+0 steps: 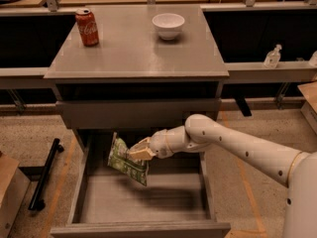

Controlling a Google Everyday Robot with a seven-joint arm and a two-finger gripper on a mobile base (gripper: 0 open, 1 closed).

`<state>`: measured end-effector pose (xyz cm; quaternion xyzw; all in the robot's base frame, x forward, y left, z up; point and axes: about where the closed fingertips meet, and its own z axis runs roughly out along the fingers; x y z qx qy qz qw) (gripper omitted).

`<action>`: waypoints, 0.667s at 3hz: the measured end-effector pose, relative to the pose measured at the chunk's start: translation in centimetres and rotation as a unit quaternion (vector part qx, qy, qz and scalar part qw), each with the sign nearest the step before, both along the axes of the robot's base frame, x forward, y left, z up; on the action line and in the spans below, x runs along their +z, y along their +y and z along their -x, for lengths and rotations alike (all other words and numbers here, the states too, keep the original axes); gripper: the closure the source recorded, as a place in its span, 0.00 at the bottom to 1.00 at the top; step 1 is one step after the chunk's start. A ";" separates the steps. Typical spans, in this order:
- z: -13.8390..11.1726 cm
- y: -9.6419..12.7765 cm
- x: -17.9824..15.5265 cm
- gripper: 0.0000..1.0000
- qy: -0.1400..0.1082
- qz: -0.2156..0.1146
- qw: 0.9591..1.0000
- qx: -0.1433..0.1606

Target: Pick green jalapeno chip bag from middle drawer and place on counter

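Observation:
The green jalapeno chip bag [126,161] hangs tilted in the air above the floor of the open middle drawer [143,202], near its back left. My gripper [134,152] is shut on the bag's upper right edge; the white arm reaches in from the right. The bag's shadow lies on the drawer floor. The grey counter [133,48] is above, with the drawer front below its edge.
A red cola can [87,27] stands at the counter's back left and a white bowl [168,25] at its back middle. A black bar [45,175] lies on the floor to the left. A clear bottle [272,57] stands on the right ledge.

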<state>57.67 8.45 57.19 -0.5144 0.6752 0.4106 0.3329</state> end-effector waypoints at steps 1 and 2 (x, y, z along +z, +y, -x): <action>0.4 -1.4 7.7 1.00 -0.023 -0.001 0.999 0.035; -0.6 -3.2 16.1 1.00 -0.059 0.016 0.997 0.054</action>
